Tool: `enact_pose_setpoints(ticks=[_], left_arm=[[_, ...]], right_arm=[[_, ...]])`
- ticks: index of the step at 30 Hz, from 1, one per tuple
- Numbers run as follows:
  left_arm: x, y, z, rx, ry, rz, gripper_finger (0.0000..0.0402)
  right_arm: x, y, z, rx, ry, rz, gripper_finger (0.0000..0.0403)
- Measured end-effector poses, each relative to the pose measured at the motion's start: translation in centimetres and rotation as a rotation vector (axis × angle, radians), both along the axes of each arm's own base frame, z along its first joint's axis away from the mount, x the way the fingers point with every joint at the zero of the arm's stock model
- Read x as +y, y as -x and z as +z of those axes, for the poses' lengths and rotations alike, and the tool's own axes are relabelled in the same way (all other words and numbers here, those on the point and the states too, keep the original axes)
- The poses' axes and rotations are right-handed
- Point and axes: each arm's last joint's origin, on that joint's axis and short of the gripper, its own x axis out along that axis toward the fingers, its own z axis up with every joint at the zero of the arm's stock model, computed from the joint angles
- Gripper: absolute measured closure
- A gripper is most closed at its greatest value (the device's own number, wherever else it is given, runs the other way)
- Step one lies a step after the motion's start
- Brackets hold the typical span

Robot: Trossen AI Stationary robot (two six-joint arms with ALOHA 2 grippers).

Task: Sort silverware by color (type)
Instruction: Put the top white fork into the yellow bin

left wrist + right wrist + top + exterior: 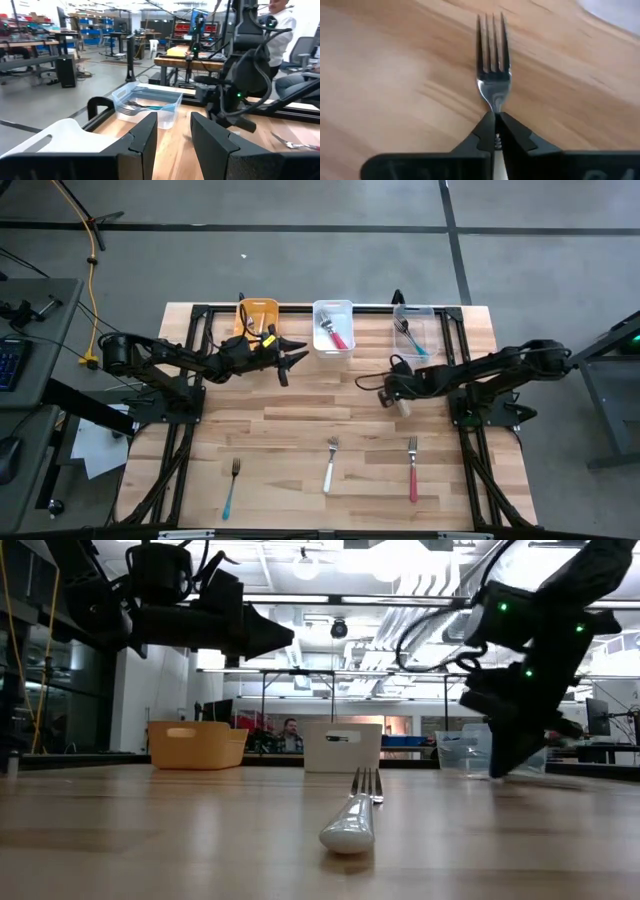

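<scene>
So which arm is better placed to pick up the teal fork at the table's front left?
Left, probably. The left gripper is open, empty and on the same side as the teal fork, while the right gripper is shut on a second fork.

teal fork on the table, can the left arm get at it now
Probably yes: the left pincer hangs open and empty, and the teal fork lies alone on the table, on that arm's side.

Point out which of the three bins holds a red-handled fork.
The white middle bin: its fork has a red handle. The clear bin's is teal; the orange bin shows none.
</scene>
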Motion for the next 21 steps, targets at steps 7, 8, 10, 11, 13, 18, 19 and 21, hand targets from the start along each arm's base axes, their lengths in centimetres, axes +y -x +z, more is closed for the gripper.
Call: enact_pose_setpoints(ticks=[7, 8, 10, 11, 13, 18, 19, 21], left_arm=[[0.0, 0.0, -0.1, 0.008, 0.002, -0.003, 0.0291], [0.0, 0.0, -0.1, 0.009, 0.001, -0.003, 0.0291], [0.0, 0.0, -0.1, 0.01, 0.002, -0.009, 0.0291], [0.0, 0.0, -0.1, 0.013, 0.002, -0.016, 0.0291], [-0.1, 0.0, -0.1, 0.013, 0.001, -0.03, 0.0291], [-0.1, 0.0, -0.1, 0.013, 0.001, -0.032, 0.0291], [-0.1, 0.0, -0.1, 0.014, 0.002, -0.032, 0.0291], [-0.1, 0.0, -0.1, 0.015, 0.002, -0.032, 0.0291]], right_arm=[[0.6, -1.6, 1.7, -0.192, 0.134, 0.149, 0.0403], [0.6, -1.8, 1.9, -0.216, 0.151, 0.161, 0.0402], [0.6, -2.2, 2.4, -0.269, 0.172, 0.179, 0.0402], [0.6, -2.4, 2.6, -0.291, 0.186, 0.186, 0.0403], [0.6, -2.6, 2.7, -0.306, 0.203, 0.204, 0.0402], [0.7, -2.5, 2.6, -0.284, 0.177, 0.257, 0.0402], [0.8, -2.4, 2.5, -0.274, 0.173, 0.261, 0.04], [0.8, -2.2, 2.4, -0.247, 0.16, 0.283, 0.0391]])
